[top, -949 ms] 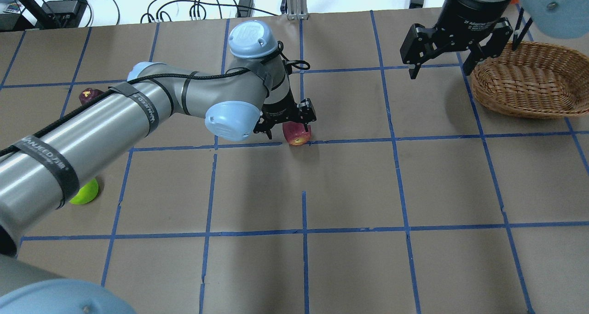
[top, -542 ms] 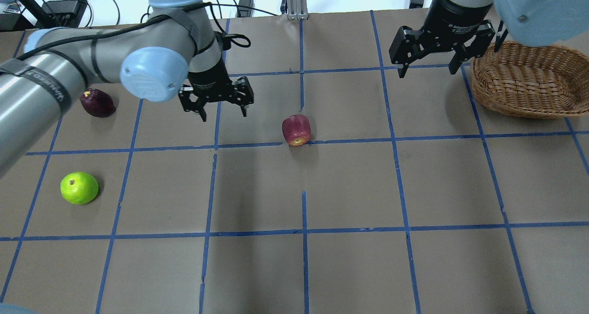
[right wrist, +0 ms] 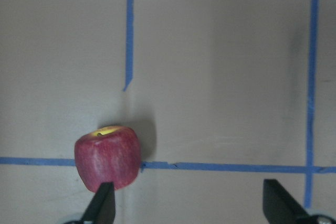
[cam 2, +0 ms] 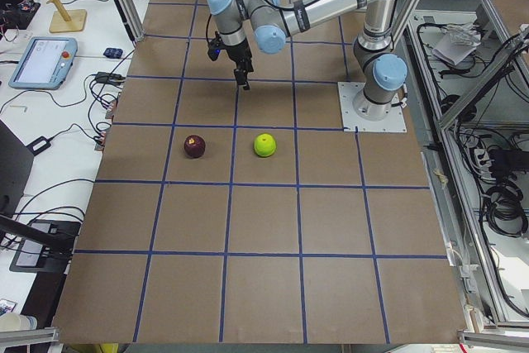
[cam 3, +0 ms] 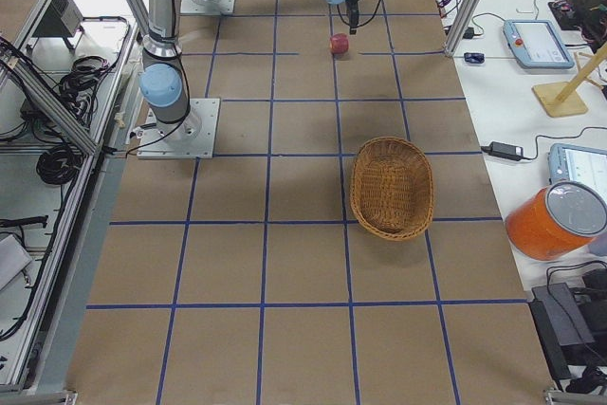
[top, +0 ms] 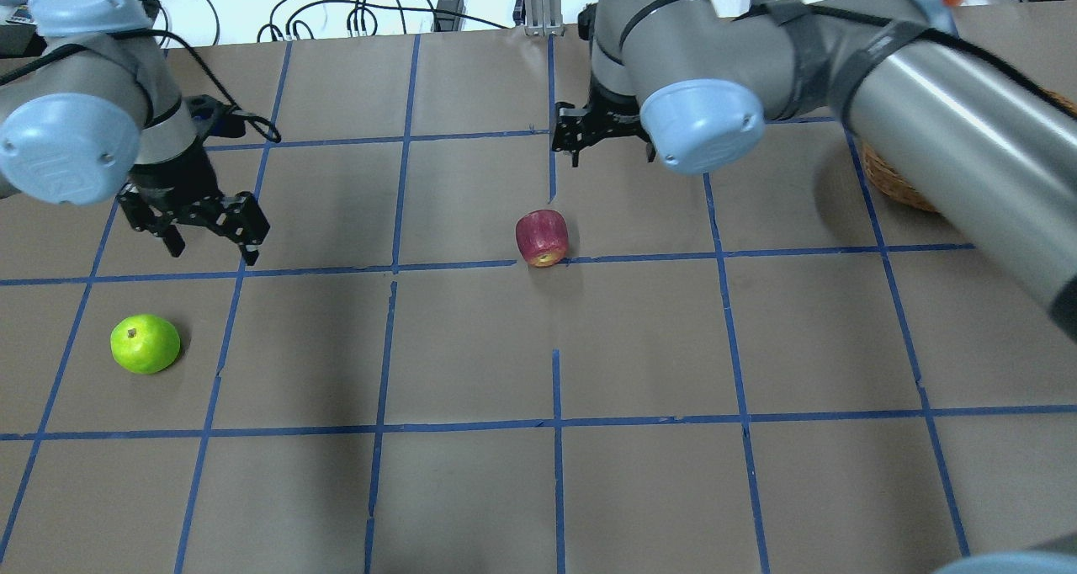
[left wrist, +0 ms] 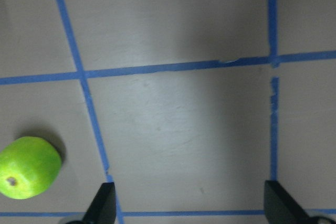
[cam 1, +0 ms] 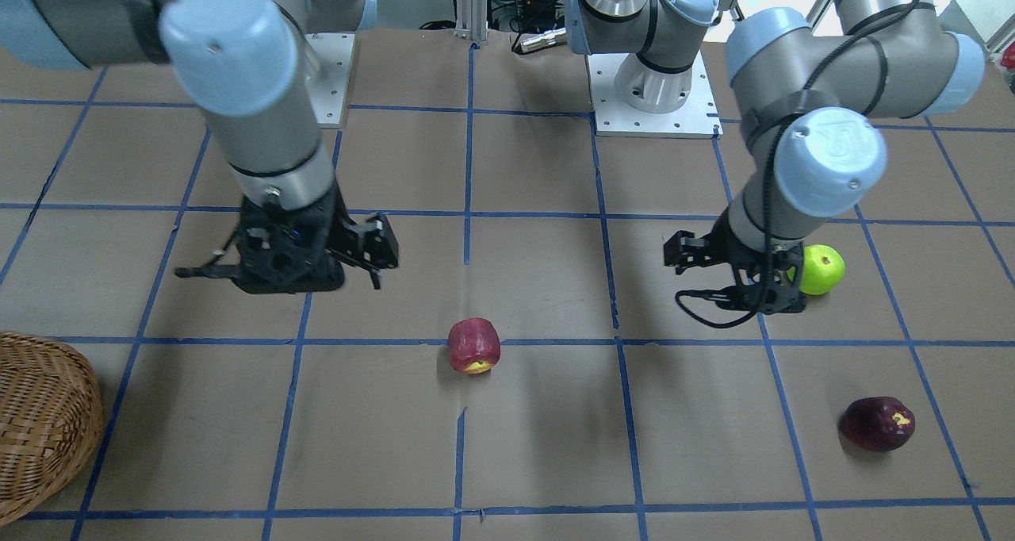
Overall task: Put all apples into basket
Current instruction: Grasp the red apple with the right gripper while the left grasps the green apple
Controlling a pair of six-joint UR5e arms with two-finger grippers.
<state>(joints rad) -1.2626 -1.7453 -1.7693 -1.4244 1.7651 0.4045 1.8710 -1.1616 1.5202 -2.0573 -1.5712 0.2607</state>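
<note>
The red apple with a yellow patch lies on the table's middle; it also shows in the front view and the right wrist view. The green apple lies at the left, also in the left wrist view. The maroon apple lies far left; in the overhead view my left wrist hides it. My left gripper is open and empty above the table between the maroon and green apples. My right gripper is open and empty, just behind the red apple. The wicker basket is empty at the far right.
Brown paper with a blue tape grid covers the table. My right forearm crosses above the basket's near side in the overhead view. Cables and power supplies lie beyond the table's back edge.
My left gripper moved away from the red apple and swung left to above the maroon apple's area. My right gripper swung from the basket to the table's middle, behind the red apple.
</note>
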